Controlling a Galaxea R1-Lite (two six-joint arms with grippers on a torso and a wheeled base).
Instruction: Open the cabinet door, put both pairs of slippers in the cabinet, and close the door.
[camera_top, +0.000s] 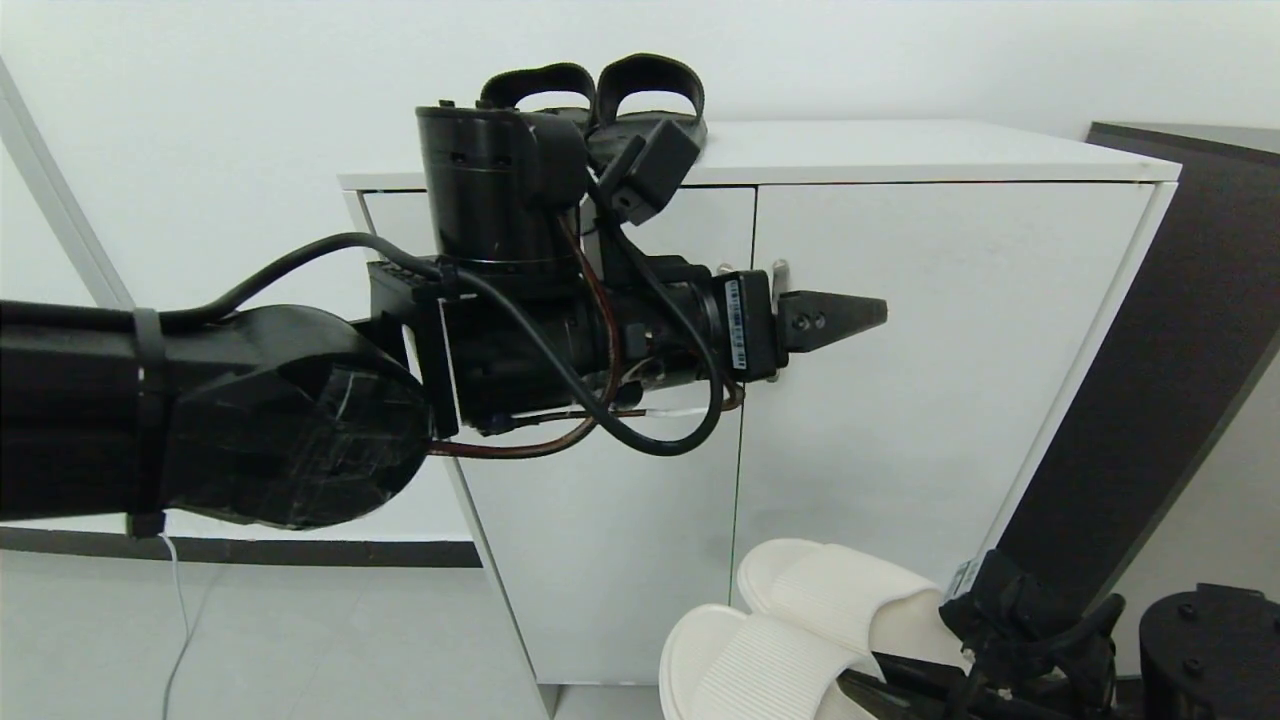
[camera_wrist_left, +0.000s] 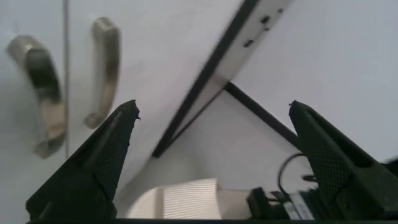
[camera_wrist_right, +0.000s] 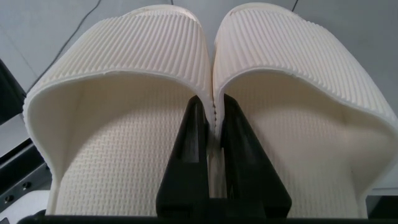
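Note:
The white cabinet (camera_top: 900, 380) stands with both doors shut. Two metal handles (camera_wrist_left: 102, 68) flank the door seam. A black pair of slippers (camera_top: 620, 85) rests on the cabinet top at its left end. My left gripper (camera_top: 878, 312) hovers open in front of the doors at handle height, its fingers (camera_wrist_left: 93, 168) spread wide with nothing between them. Low in front of the cabinet, my right gripper (camera_wrist_right: 214, 109) is shut on the cream ribbed slippers (camera_top: 800, 620), pinching the two touching inner walls of the pair (camera_wrist_right: 155, 81).
A dark panel (camera_top: 1150, 400) leans along the cabinet's right side. A white wall lies behind. A thin cable (camera_top: 180, 620) hangs over the pale floor to the left of the cabinet, under a dark baseboard (camera_top: 300, 550).

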